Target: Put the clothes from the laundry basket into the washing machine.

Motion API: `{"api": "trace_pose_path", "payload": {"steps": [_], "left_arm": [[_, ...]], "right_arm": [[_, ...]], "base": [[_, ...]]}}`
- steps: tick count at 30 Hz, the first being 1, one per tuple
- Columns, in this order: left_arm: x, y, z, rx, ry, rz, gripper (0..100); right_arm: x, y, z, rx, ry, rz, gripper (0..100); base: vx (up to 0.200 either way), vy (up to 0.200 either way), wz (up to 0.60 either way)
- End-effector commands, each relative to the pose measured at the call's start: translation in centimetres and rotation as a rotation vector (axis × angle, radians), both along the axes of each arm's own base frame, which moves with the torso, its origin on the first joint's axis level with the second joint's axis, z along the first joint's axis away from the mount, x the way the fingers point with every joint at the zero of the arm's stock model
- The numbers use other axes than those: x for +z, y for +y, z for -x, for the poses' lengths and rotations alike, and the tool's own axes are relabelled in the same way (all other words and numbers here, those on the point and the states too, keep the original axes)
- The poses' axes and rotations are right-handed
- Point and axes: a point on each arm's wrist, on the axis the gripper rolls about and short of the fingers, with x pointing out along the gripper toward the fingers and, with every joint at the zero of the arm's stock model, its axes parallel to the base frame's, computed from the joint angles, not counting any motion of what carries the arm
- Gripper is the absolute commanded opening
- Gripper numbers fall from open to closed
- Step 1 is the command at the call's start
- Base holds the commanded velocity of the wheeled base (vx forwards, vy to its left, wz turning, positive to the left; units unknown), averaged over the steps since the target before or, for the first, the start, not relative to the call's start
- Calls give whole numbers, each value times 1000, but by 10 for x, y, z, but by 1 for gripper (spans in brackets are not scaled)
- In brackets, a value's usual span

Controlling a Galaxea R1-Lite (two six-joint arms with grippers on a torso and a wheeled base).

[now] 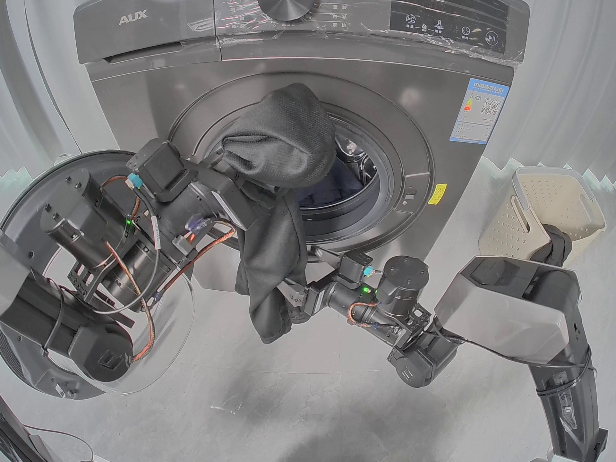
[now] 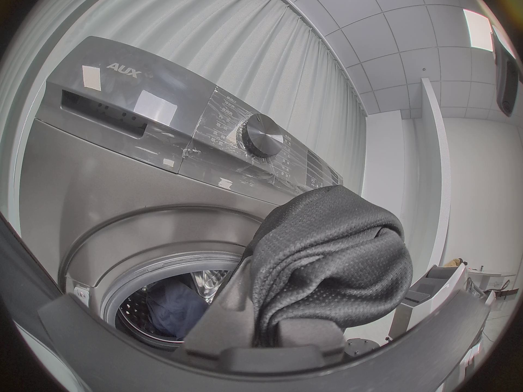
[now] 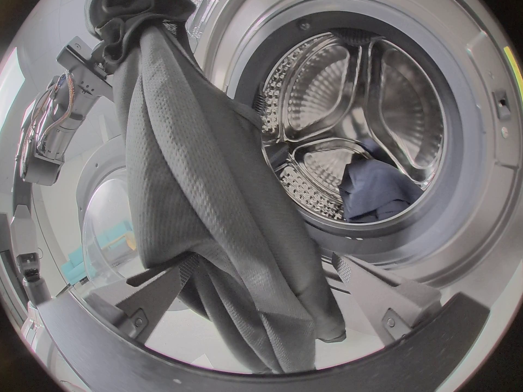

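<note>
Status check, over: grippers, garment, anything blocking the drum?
Left gripper shut on grey garment, up at the drum mouth. Right gripper open, jaws either side of its hanging tail. Blue garment low in drum.

- Backed by a white pleated curtain (image 2: 218, 44), hanging in vertical folds from the ceiling line down to the floor.
- Floored in a pale grey, smooth surface (image 1: 321, 405) with a dull sheen.
- Roofed with a grid of white square ceiling tiles (image 2: 392, 34).
- Lit by a rectangular light panel (image 2: 478, 28) set flush among those tiles.
- Closed off past the curtain's end by a plain white wall (image 2: 479, 191), with a white partition (image 2: 436, 164) standing before it.
</note>
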Motion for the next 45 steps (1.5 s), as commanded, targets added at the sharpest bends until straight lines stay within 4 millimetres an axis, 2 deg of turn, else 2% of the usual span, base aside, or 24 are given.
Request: {"api": "trace_pose_path", "payload": {"steps": [1, 7, 9, 14, 15, 17, 25, 32, 37, 41, 45], "left_arm": [[-2, -2, 0, -5, 6, -2, 0], [-3, 0, -3, 3, 8, -5, 0], [-6, 0, -6, 6, 19, -5, 0], [-9, 4, -12, 17, 44, 10, 0], [-9, 4, -12, 17, 44, 10, 0], [-10, 8, -15, 34, 46, 10, 0], [-10, 16, -20, 63, 46, 10, 0], [-14, 15, -21, 62, 58, 2, 0], [-14, 15, -20, 62, 60, 2, 0], [-16, 15, -20, 62, 68, -3, 0], [-21, 14, -22, 67, 76, -11, 0]], "right_arm": [[-1, 9, 2, 17, -9, -8, 0], [2, 8, 8, 21, -2, -1, 0], [8, 2, 14, 20, 6, 5, 0], [29, -30, 38, -10, 43, 43, 0], [30, -31, 39, -10, 44, 44, 0], [43, -53, 49, -44, 57, 52, 0], [68, -110, 72, -147, 78, 59, 0], [79, -119, 84, -151, 62, 47, 0], [96, -126, 89, -174, 19, 12, 0], [115, -133, 100, -212, -14, -34, 0], [123, -138, 108, -219, -30, -49, 0]], "base": [[0, 0, 0], [0, 0, 0], [0, 0, 0], [0, 0, 0], [0, 0, 0], [0, 0, 0], [0, 0, 0], [0, 0, 0], [0, 0, 0], [0, 0, 0], [0, 0, 0]]}}
